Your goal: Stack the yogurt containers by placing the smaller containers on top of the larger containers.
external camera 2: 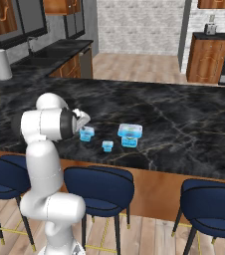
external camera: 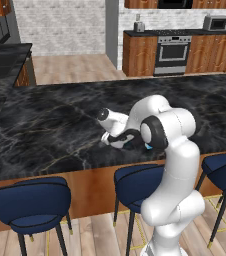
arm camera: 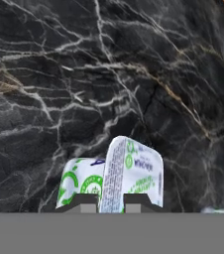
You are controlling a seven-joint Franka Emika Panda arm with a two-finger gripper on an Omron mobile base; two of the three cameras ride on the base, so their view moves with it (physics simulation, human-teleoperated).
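On the dark marbled worktop [external camera 2: 184, 124] stand three light-blue yogurt tubs with white tops, and the largest tub [external camera 2: 130, 134] serves as the landmark. In the right base view the tiny tub [external camera 2: 107, 145] sits just beside it, toward the near edge of the worktop and a little toward the arm, apart from it with bare stone between. The middling tub [external camera 2: 86, 133] stands farther from the largest tub on that same side, right against the end of the white arm [external camera 2: 45, 149], whose hand reaches down to it. In the hand view the gripper [arm camera: 109, 202] has its two dark fingertips [arm camera: 86, 201] close on either side of the middling tub [arm camera: 119, 173], which rises between them with its printed white and green label facing the camera; the jaws stand narrow and appear closed on it, and the tub rests on or just at the worktop, though I cannot tell whether its base has left the stone. In the left base view the arm's bulk covers the tubs, and only a sliver of blue shows by the elbow. Blue stools [external camera 2: 98, 191] line the near edge of the worktop, below the largest tub, and a paper towel roll [external camera 2: 1, 63] stands on the far counter, well apart from it beyond the arm.
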